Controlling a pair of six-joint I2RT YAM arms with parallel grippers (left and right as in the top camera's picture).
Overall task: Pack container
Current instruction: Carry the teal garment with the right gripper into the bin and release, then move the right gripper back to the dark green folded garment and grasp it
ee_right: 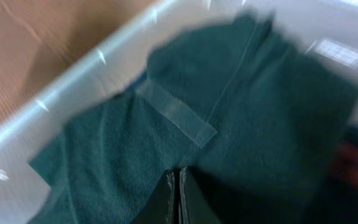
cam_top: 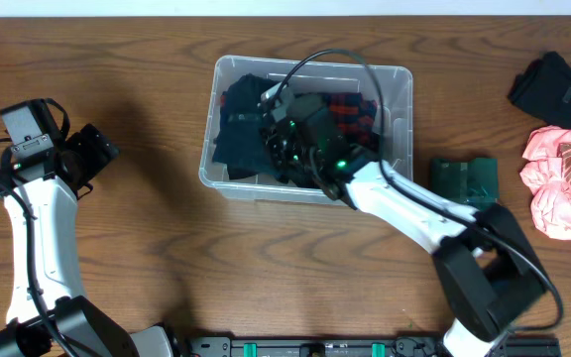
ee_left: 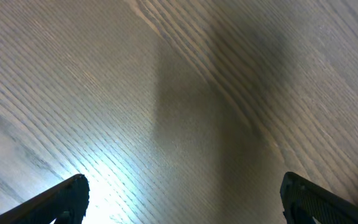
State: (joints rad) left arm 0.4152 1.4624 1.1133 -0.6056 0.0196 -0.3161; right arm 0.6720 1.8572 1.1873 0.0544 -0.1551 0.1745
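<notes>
Wooden table [cam_top: 117,59], seen from overhead. The container [cam_top: 208,149] sits at the centre of the far half, long side across the view, walls clear, open top up.

Inside it: a dark teal cloth [cam_top: 234,139] fills the left part, and a red-and-dark patterned item [cam_top: 353,109] lies toward the back right.

The right arm [cam_top: 404,203] reaches in over the near rim from the lower right, and its wrist body covers the middle of the tub. In the right wrist view (blurred) the right gripper [ee_right: 179,196] hangs low over the teal cloth, its two fingers pressed together with only a thin seam between them. Whether any cloth is caught in that seam cannot be told. A strip of clear tape [ee_right: 176,115] crosses the cloth just ahead of the fingertips. The tub's pale wall [ee_right: 73,74] runs along the left, with bare wood beyond it.

The left gripper [ee_left: 185,196] is well apart from the tub, over open table at the left. Its fingers [ee_left: 67,196] are spread wide, nothing between them but wood grain and a bright glare patch.

Outside the tub, right side:
- A green folded cloth [cam_top: 464,178], near the tub's right wall but not touching it.
- A black cloth [cam_top: 555,89], at the far right.
- A crumpled pink cloth [cam_top: 561,183], just in front of the black one.
</notes>
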